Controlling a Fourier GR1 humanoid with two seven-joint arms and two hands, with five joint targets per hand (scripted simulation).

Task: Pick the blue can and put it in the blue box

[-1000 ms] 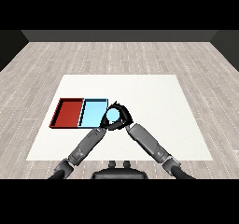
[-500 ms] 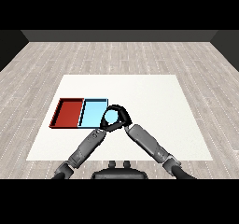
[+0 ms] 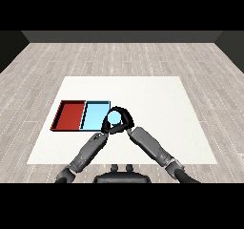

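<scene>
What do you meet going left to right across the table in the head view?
red tray → light blue tray → blue can, held in the right hand at that tray's right edge.

Two trays side by side on table (image 3: pixel 157 104), left of centre: one tray (image 3: pixel 70 115) outermost left, other tray (image 3: pixel 94 114) just right of it, touching. Can (image 3: pixel 114 118) at second tray's right edge, above near corner, inside curl of right hand (image 3: pixel 123 120). Left hand (image 3: pixel 106 126) just beside, nearer robot. Forearms converge from lower corners.
</scene>
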